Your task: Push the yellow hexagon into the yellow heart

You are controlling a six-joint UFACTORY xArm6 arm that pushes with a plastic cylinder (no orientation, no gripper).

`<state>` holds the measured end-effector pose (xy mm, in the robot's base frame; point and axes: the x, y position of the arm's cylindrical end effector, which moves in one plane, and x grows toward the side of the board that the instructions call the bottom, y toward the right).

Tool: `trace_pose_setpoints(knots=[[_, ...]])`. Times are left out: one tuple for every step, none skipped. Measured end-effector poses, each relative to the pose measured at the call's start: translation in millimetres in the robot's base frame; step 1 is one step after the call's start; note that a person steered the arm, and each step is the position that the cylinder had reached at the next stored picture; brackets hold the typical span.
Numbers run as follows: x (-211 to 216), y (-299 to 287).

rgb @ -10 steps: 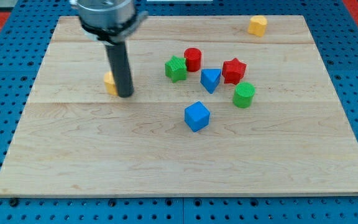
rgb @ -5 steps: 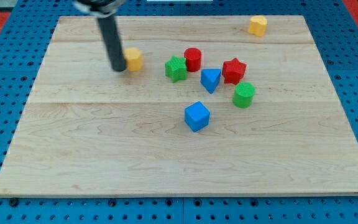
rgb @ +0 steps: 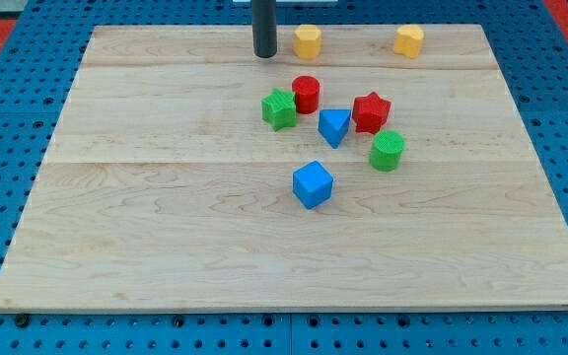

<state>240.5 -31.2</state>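
You have my tip (rgb: 264, 55) planted near the top edge of the wooden tabletop (rgb: 166, 237), a little left of centre. The arm carries no end effector to clench or release, only the straight dark rod, so there is nothing grasped; the tip simply rests on the wood.

The yellow hexagon (rgb: 308, 41) sits just beside the tip at its 3 o'clock; you cannot tell from here whether rod and block touch. The yellow heart (rgb: 409, 40) lies further along the same line, also at 3 o'clock from the hexagon, well apart from it and close to the tabletop's top right corner. The two yellow blocks are in a row along the top plank, with bare wood between them.

Below them you have a loose cluster. The red cylinder (rgb: 306, 94) is at 6 o'clock from the hexagon, and the green star (rgb: 279, 108) stands just beside it at about 8 o'clock. The blue triangle (rgb: 334, 127) is at 4 o'clock from the red cylinder, and the red star (rgb: 371, 111) is just beside the triangle at 2 o'clock. The green cylinder (rgb: 387, 150) is at 5 o'clock from the red star, near it. The blue cube (rgb: 313, 184) lies alone at 7 o'clock from the blue triangle, towards the middle of the tabletop.
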Motion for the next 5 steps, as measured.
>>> trace_pose_setpoints(knots=[[-10,37],[-29,30],[-32,75],[-31,124],[-16,103]])
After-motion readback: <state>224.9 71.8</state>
